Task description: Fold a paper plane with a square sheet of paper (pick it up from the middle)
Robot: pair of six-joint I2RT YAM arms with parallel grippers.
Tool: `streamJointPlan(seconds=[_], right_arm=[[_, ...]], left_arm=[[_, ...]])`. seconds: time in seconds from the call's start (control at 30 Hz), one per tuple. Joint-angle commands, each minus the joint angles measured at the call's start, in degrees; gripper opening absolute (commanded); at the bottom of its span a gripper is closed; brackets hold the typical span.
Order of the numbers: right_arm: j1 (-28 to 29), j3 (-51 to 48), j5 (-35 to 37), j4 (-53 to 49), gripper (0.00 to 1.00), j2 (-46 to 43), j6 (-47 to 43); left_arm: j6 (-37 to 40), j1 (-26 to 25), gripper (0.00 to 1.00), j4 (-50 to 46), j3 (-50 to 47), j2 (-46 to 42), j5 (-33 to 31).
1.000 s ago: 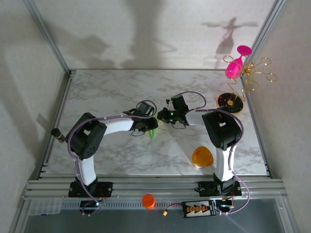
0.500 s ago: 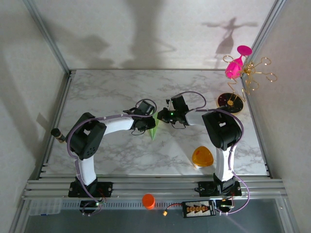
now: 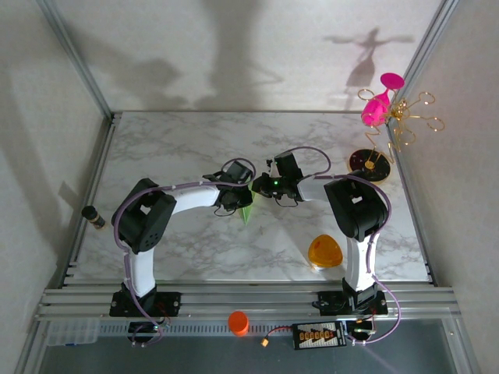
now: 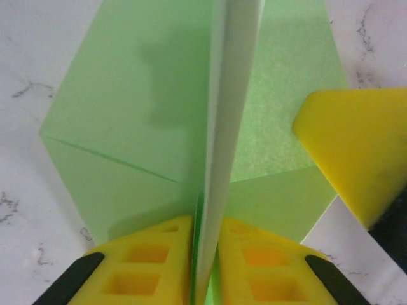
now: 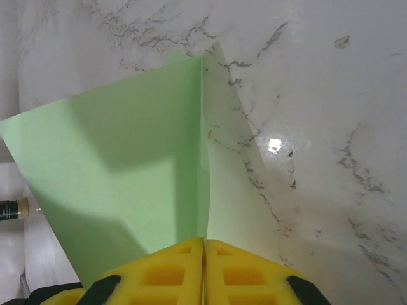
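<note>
At mid-table on the marble top I logged one piece of pale green paper, partly folded, its point aimed toward the arm bases and its flaps lying on the stone. Left gripper: yellow fingers drawn narrow, pinching an upright central fold of the paper from both sides, with angled creases spreading flat either way. Right gripper: jaws pressed together on the foot of a raised crease, green sheet to one side and a paler flap to the other; one of its yellow fingertips showed just beside the paper's edge in the left wrist view. Orange rounded-triangle object: near the right arm, well apart from the paper. Pink glass: on a gold wire stand at the far right corner.
</note>
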Motion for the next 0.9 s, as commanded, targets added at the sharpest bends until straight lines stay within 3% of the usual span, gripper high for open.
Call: streamJointPlan(seconds=[0.0, 0.2, 0.33, 0.5, 0.63, 0.87], right_arm=[[0.3, 1.2, -0.7, -0.7, 0.13, 0.2, -0.6], [-0.1, 2.1, 2.9, -3.1, 0.34, -3.0, -2.6], [-1.1, 1.3, 11.4, -6.1, 0.54, -8.7, -5.0], [-2.6, -3.1, 24.4, -6.9, 0.7, -15.9, -7.7], [-3.4, -6.2, 29.4, -6.5, 0.74, -19.3, -8.1], [-3.7, -8.9, 31.5, -6.4, 0.75, -21.7, -7.3]], left_arm=[[0.9, -0.4, 0.14, -3.0, 1.6, 0.8, -2.5], [2.0, -0.3, 0.03, -5.0, 3.1, 1.0, -4.5], [4.5, 0.3, 0.02, -7.4, 5.9, 0.4, -7.0], [11.4, 2.7, 0.03, -12.6, 14.4, 3.6, -9.9], [17.4, 5.0, 0.04, -18.5, 25.3, 10.6, -12.0], [21.9, 6.8, 0.04, -25.8, 41.5, 21.2, -15.9]])
